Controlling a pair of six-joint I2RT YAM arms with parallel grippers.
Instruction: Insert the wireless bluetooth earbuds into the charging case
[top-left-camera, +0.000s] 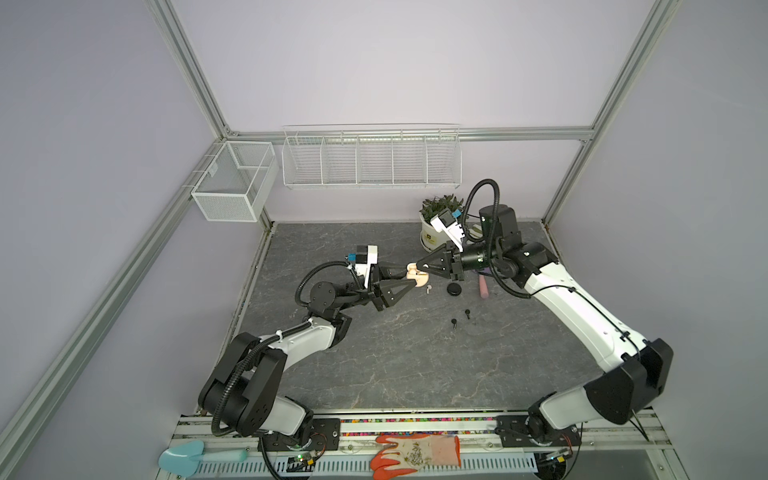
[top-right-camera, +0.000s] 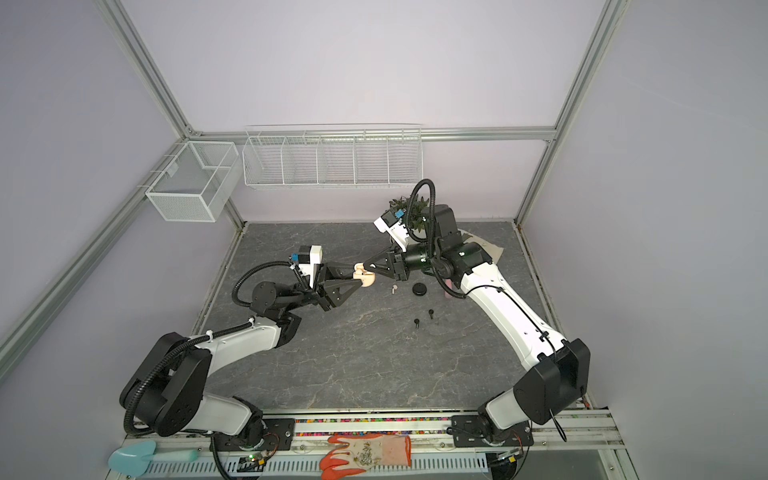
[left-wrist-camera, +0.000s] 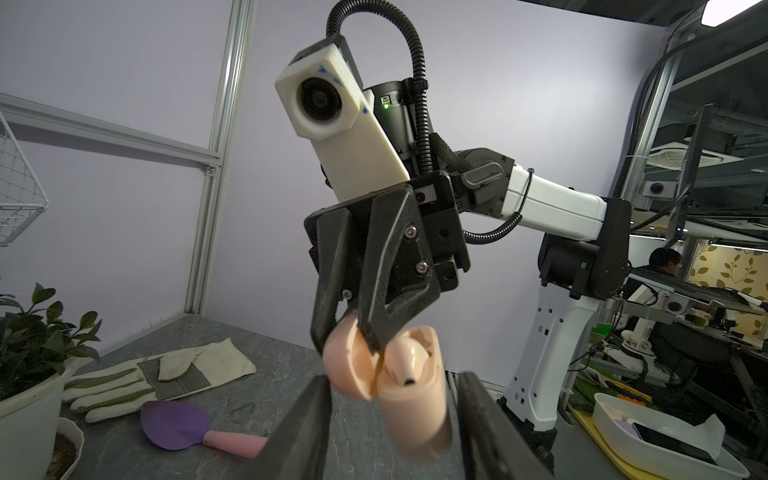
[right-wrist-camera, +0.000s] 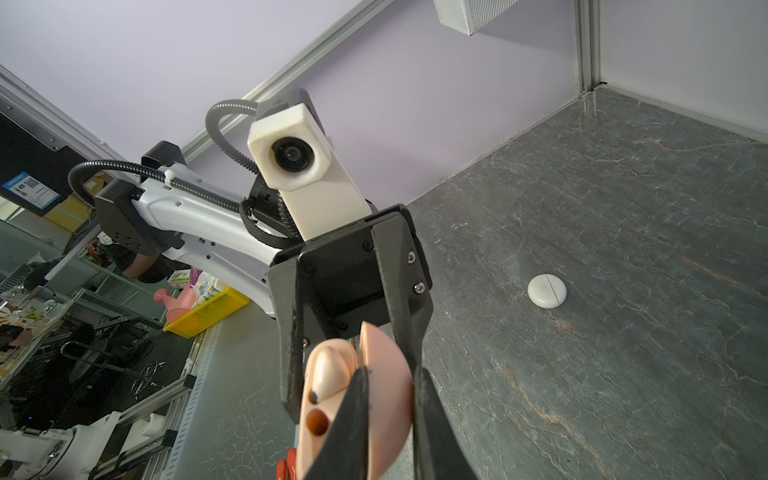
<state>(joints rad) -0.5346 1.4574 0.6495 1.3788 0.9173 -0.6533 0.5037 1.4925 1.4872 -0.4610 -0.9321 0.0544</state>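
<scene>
Above the counter, the left claw reached to the case, a pink one that hung in the air between the two arms. Its jaws stood part open, one on each side of the open case; whether they pressed it, I could not tell. One earbud sat inside the case, beside an open socket. The right claw was closed tight on the lid and held it. More to the right, a white earbud lay on the counter, then a black case, and nearer the front two black earbuds, all apart from the claws.
</scene>
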